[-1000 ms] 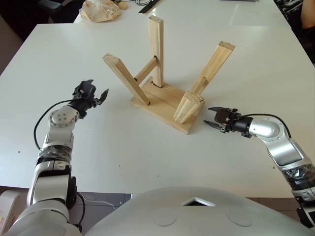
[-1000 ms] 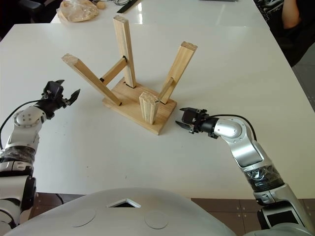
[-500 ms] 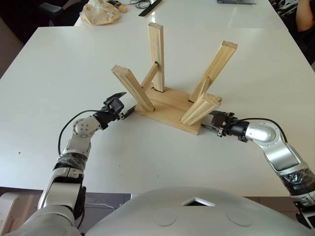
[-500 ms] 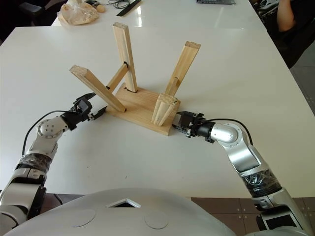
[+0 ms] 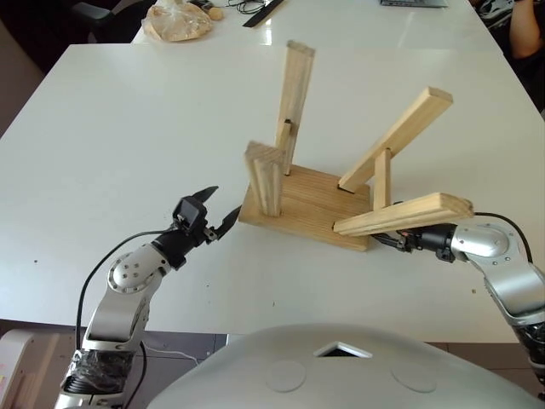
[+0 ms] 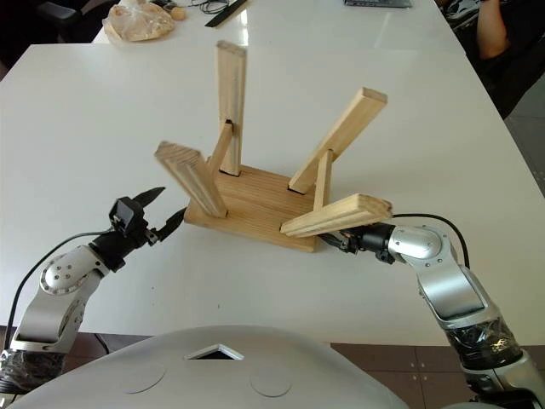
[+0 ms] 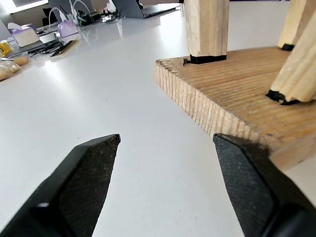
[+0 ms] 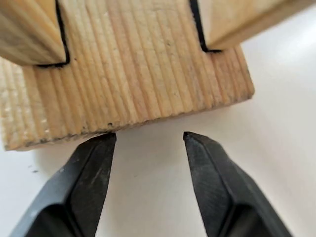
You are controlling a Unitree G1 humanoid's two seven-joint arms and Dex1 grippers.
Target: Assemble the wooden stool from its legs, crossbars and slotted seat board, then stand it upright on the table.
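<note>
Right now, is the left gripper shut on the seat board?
No: the left gripper is wide open, close to the seat board but not clamped on it.

Seat board (image 5: pixel 306 200): pale honey wood with fine straight grain; black lines edge the leg slots.
Legs (image 5: pixel 294 89): same pale wood.
Table (image 5: pixel 128 128): plain glossy white.
Left gripper (image 7: pixel 165 140), right gripper (image 8: pixel 148 140): black, finely stippled.
Bag (image 5: pixel 174 19), far left: tan.

My L gripper (image 5: pixel 219 206) sits low, fingers spread wide, elbow bent. My R gripper (image 8: pixel 148 136) is low too, fingers apart, forearm pointing across to the L.
</note>
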